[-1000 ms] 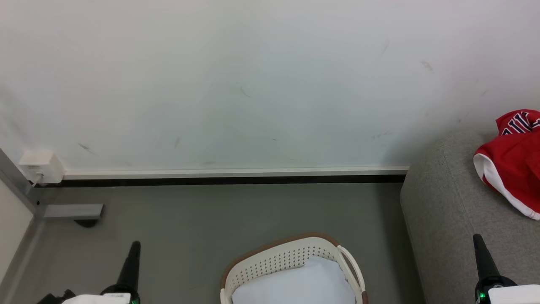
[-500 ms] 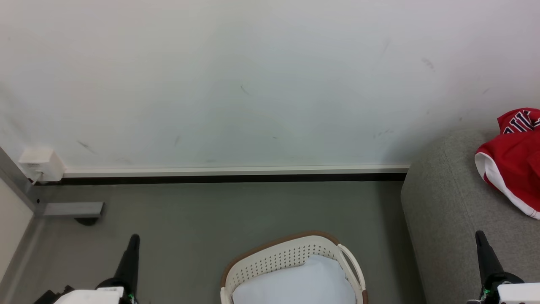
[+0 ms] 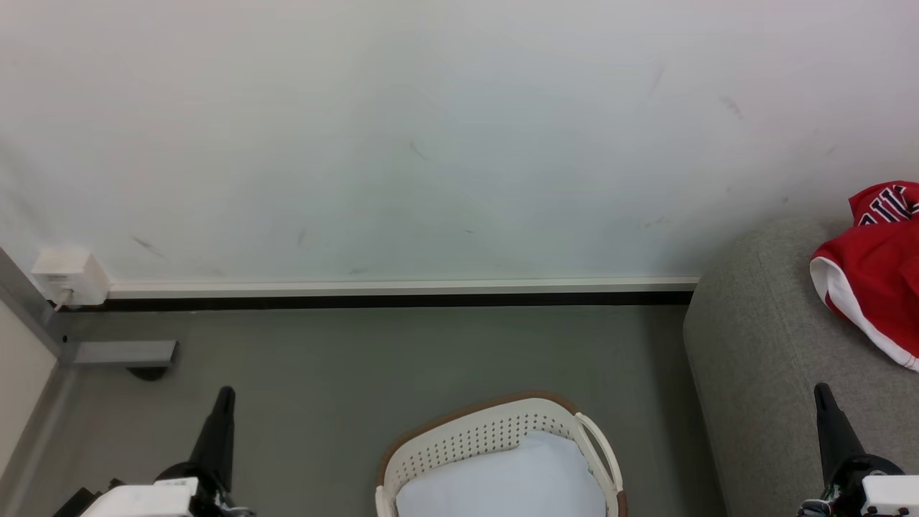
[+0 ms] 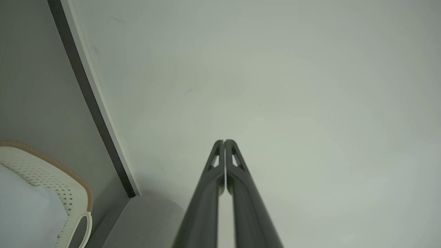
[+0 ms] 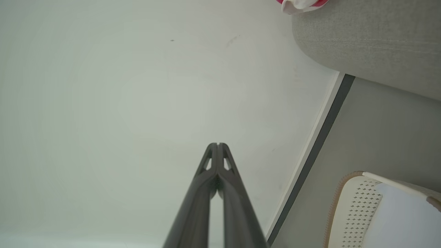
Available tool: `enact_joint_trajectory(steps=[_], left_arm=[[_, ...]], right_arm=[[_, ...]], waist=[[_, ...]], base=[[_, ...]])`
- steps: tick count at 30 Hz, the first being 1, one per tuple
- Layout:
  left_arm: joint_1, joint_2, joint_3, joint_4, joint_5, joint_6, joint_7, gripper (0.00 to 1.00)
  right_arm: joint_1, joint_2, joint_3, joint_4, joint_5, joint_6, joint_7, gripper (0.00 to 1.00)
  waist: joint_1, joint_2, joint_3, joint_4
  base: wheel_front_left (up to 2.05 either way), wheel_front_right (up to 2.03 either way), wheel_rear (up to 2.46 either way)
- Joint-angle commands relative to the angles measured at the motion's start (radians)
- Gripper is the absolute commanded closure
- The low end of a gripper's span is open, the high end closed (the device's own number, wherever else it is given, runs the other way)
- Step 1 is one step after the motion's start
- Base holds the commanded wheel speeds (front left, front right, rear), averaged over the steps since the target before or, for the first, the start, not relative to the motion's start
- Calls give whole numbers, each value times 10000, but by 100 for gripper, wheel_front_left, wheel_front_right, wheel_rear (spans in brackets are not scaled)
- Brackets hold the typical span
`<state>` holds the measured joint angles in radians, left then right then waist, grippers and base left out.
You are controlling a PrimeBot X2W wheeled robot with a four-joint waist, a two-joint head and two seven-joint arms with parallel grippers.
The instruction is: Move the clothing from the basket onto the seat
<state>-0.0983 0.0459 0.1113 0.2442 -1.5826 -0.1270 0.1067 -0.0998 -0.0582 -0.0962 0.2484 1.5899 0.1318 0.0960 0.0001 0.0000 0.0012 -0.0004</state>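
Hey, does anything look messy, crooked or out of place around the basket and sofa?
Only the red jersey with white trim lies crumpled, not flat, on the grey fabric sofa. The cream perforated plastic basket stands upright, a plain white cloth inside. Nothing spilled.

Soft, even, bright light fills every view. The scuffed white wall dims toward the wrist views' corners; a faint shadow falls beside the rounded grey fabric sofa.
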Motion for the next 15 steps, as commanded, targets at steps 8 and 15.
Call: enact_joint_trajectory(steps=[8, 15], left_arm=[[-158, 77, 47, 22, -364, -62, 115, 100], [-158, 76, 47, 22, -365, -62, 115, 100]], right_arm=[[-135, -30, -78, -71, 339, -21, 109, 100], [-137, -18, -89, -69, 323, -21, 123, 100]], waist=[[-1, 0, 19, 4], [-1, 0, 19, 4]], base=[[0, 0, 0], [0, 0, 0]])
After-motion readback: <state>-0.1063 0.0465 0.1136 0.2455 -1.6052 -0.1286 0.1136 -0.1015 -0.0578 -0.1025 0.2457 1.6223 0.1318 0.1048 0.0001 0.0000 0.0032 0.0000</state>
